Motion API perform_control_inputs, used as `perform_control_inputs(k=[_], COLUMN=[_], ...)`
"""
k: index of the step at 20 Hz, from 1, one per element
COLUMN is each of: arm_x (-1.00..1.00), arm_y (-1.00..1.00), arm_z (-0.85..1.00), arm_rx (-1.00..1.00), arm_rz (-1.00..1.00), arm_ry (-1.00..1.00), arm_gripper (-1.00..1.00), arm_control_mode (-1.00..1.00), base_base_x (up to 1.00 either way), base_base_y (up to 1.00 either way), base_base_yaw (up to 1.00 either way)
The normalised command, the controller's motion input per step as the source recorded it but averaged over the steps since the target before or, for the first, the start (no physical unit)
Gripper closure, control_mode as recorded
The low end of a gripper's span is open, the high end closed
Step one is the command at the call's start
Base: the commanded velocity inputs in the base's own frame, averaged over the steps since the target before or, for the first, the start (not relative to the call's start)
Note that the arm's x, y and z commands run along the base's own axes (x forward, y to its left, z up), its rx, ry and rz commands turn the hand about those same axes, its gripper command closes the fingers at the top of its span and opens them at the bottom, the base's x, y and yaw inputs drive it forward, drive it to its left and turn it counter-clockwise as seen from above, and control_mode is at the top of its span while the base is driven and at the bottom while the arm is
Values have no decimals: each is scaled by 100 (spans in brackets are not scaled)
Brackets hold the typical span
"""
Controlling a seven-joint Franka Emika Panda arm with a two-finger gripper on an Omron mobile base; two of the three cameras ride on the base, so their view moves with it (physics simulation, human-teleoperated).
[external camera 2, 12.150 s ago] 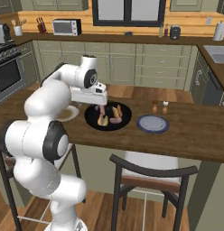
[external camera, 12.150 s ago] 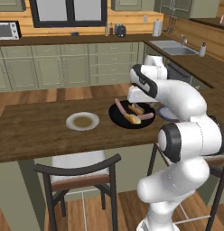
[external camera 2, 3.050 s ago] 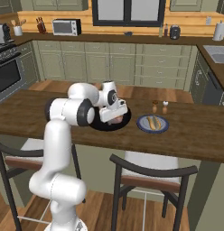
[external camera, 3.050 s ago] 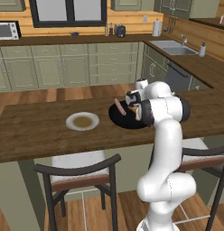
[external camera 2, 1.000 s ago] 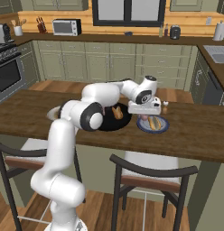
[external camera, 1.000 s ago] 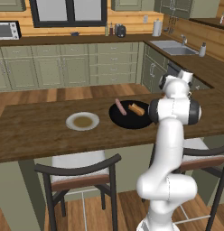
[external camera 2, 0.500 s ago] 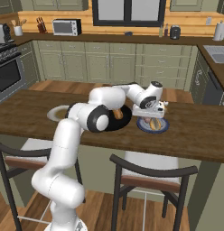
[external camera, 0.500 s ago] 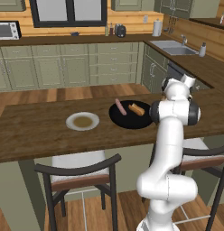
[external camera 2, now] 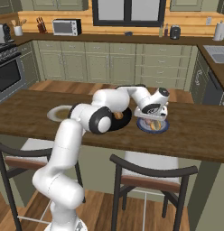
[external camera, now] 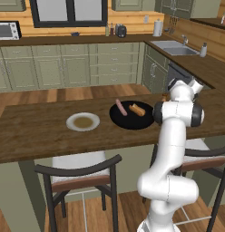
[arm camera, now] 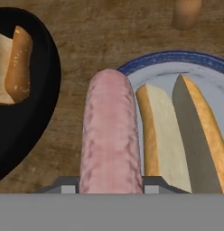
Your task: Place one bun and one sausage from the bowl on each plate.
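1. Long dark-brown wooden counter (external camera: pixel 37 131): I see it running across the middle of both base views.

2. White arm: in the right base view it reaches from lower left to centre right, ending over the blue plate.

3. Wide shallow round black bowl (external camera: pixel 132 115): centre of the left base view, holding one pink sausage (external camera: pixel 118 107) at its left and one tan split bun (external camera: pixel 137 109) to the right of that. In the hand view its rim fills the left edge.

4. Small round white plate with tan-brown centre (external camera: pixel 82 122): left of the bowl, apart from it.

5. Small round greyish-blue plate (arm camera: pixel 177 67): right half of the hand view, bearing a second split bun (arm camera: pixel 177 135).

6. Gripper (arm camera: pixel 110 189): I read it as clamped on a second pink sausage (arm camera: pixel 110 140), which stands up the centre of the hand view, over the blue plate's left rim beside that bun.
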Motion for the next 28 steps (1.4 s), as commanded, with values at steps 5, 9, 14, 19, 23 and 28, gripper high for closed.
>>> perform_control_inputs(k=[5,9,14,19,23,28], arm_x=[11,13,5,0,-24,-35], arm_y=[6,6,0,21,49,86], arm_z=[0,0,0,11,80,64], arm_rx=[0,0,0,-6,-14,1], arm_rz=[0,0,0,-3,-6,-11], arm_ry=[0,0,-1,1,0,1], arm_gripper=[-100,-100,-100,-100,-100,-100], arm_control_mode=[-100,-100,-100,-100,-100,-100], base_base_x=[0,0,0,0,0,0], base_base_y=[0,0,0,0,0,0], base_base_yaw=[0,0,0,0,0,0])
